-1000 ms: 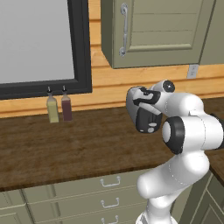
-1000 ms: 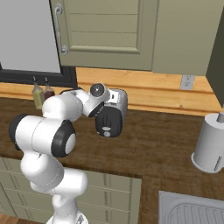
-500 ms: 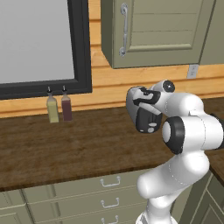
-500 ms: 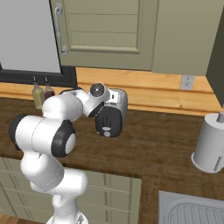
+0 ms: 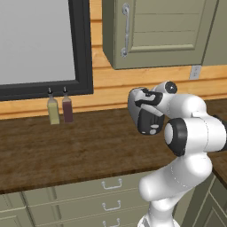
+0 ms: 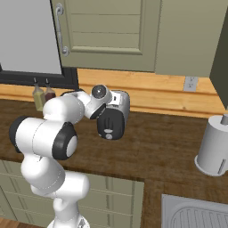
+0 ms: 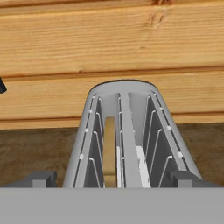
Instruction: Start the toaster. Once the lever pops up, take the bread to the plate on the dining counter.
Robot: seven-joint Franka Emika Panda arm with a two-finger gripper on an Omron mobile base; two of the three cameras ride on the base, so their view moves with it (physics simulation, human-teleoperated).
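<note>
The silver toaster [image 5: 148, 122] with a dark end face stands on the wood counter against the wall, also seen as the toaster [image 6: 111, 124] from the right. In the hand view I look along the toaster's top [image 7: 127, 89] from close above. A tan slice of bread [image 7: 109, 148] sits down in its left slot. My gripper [image 7: 112, 180] is open, with one dark fingertip [image 7: 38, 179] outside the left side of the toaster, the other over its right rim, and nothing held. The arm's wrist covers the toaster's top in both base views. The plate and the dining counter are out of view.
Two small bottles [image 5: 60, 111] stand under the dark-framed window at the counter's back left. A grey cylinder [image 6: 216, 144] stands at the right, with a sink [image 6: 196, 213] in front of it. A wall cabinet [image 5: 155, 31] hangs above the toaster. Drawers [image 5: 111, 195] run below the counter.
</note>
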